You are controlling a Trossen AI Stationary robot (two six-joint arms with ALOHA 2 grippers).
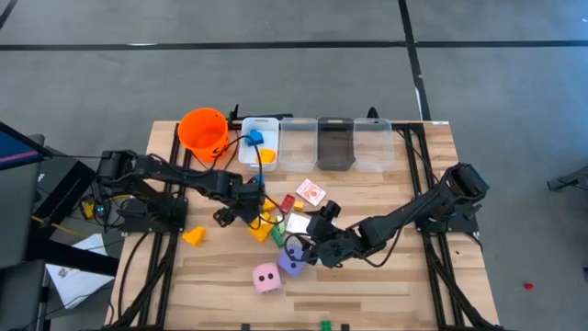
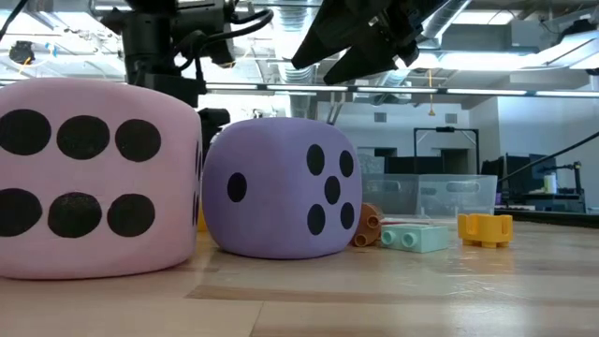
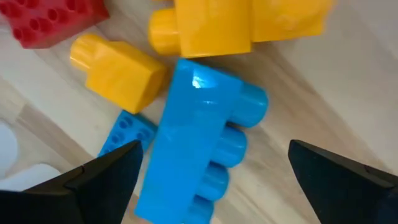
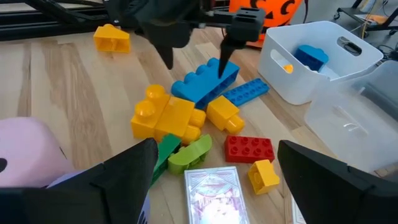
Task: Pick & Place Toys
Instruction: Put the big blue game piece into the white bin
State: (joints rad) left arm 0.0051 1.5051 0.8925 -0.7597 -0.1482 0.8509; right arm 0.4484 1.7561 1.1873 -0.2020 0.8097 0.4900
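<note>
Two yellow blocks [image 3: 236, 25] crowd big blue block [image 3: 193, 143].

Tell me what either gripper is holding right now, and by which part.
Nothing is held. The left gripper stands open astride the big blue block, not closed on it. The right gripper hangs open above the toy pile.

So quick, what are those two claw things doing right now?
Left gripper: open, straddling the big blue block, not gripping it.
Right gripper: open, empty, above the purple die.
</note>
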